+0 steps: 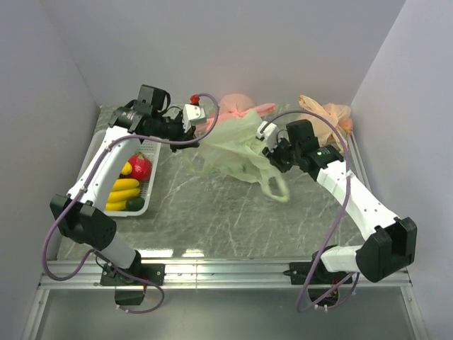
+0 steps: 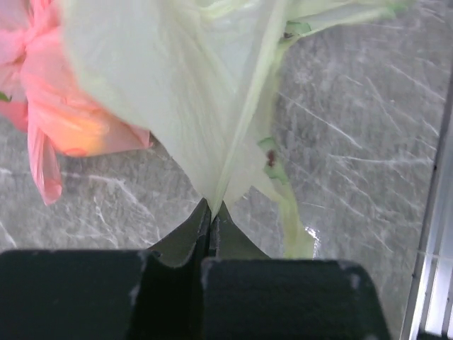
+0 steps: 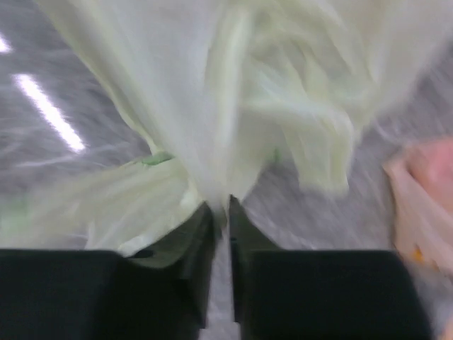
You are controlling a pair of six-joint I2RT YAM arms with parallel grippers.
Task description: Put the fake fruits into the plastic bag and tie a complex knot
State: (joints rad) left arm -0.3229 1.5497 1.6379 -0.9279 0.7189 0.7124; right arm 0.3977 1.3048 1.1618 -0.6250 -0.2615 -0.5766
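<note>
The fake fruits [image 1: 127, 188] lay in a white basket [image 1: 151, 180] on the desk [image 1: 212, 212], others already bagged. Beyond them, the plastic bag [image 1: 230, 149] hung stretched between both arms. The left fingers [image 2: 187, 237] were clenched on its film; the right fingers [image 3: 195, 241] pinched it with a slight gap. I judged that looser pinch could let the film slip, and the bag might collapse against the pink bag [image 1: 241, 106] behind.
</note>
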